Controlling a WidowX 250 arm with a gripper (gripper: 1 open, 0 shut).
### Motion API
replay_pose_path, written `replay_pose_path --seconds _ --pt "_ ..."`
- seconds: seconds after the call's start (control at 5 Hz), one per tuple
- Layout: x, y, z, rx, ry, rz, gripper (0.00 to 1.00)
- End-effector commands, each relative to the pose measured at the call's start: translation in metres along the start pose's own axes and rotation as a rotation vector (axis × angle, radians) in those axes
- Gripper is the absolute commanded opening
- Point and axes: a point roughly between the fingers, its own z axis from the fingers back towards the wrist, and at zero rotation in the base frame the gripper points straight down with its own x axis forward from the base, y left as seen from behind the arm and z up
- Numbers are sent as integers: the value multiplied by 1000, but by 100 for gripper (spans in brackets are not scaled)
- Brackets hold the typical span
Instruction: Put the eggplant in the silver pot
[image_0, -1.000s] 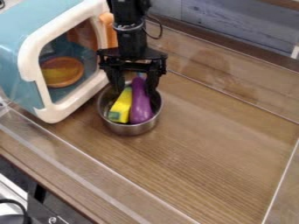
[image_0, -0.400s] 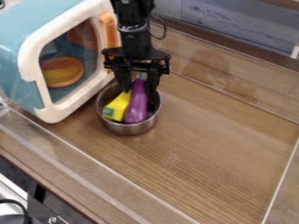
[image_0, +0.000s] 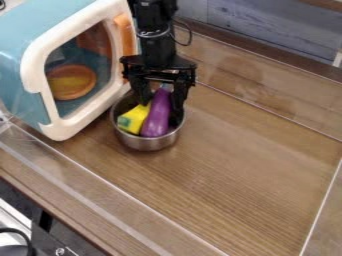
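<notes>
The purple eggplant (image_0: 159, 114) lies in the silver pot (image_0: 144, 144), leaning with its upper end toward the far rim. A yellow-green toy (image_0: 134, 120) lies beside it in the pot, on the left. My gripper (image_0: 160, 99) hangs straight down over the pot. Its black fingers (image_0: 139, 97) stand apart on either side of the eggplant's upper end, with gaps showing. The gripper is open and grips nothing.
A toy microwave (image_0: 54, 50) in white and teal stands close to the left of the pot, with an orange bowl (image_0: 70, 82) behind its door. The wooden table (image_0: 241, 170) stretches right and forward. A raised clear rim (image_0: 80, 200) runs along the front-left edge.
The gripper has turned slightly about its vertical line and stays over the pot. The eggplant and the yellow-green toy lie in the pot as before.
</notes>
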Motion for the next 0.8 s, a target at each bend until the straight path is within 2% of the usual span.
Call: replay_pose_path --seconds 0.0,0.2,0.6 --pt "9 -6 18 -6 -33 10 0" --pt "11 -12 25 -8 -31 21 0" --pt "16 -29 43 -17 -29 -3 0"
